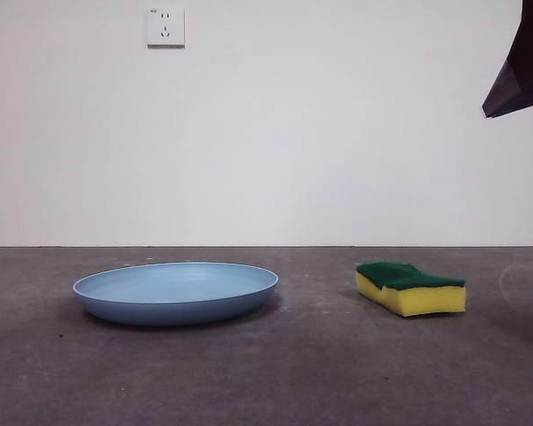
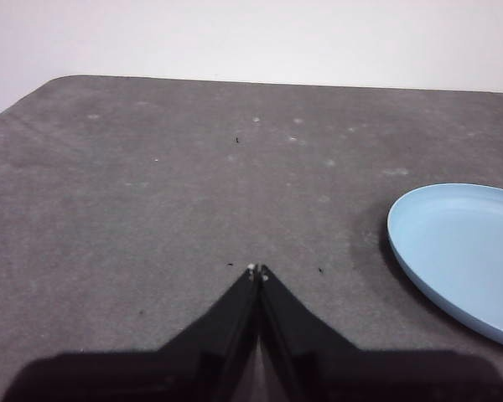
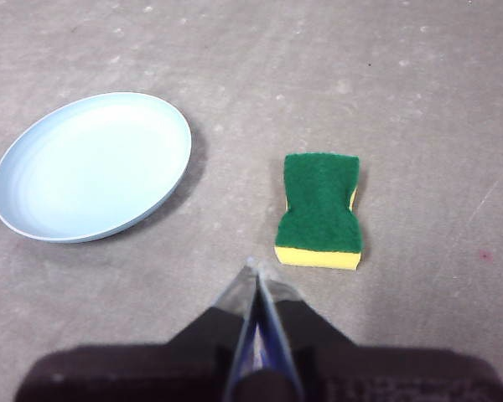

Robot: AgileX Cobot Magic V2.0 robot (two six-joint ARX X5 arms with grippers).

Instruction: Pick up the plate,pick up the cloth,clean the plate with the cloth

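The light-blue plate lies flat on the grey table, left of centre in the front view. The cloth, a yellow sponge with a dark green top, lies flat to its right, apart from it. My left gripper is shut and empty, low over bare table, with the plate's rim off to one side. High above the table, my right gripper is shut and empty; the cloth sits just beyond its tips and the plate farther off. A black arm tip shows at the front view's top right corner.
A white wall with a power socket stands behind the table. The table's rounded far corner shows in the left wrist view. Faint pale specks mark the grey surface.
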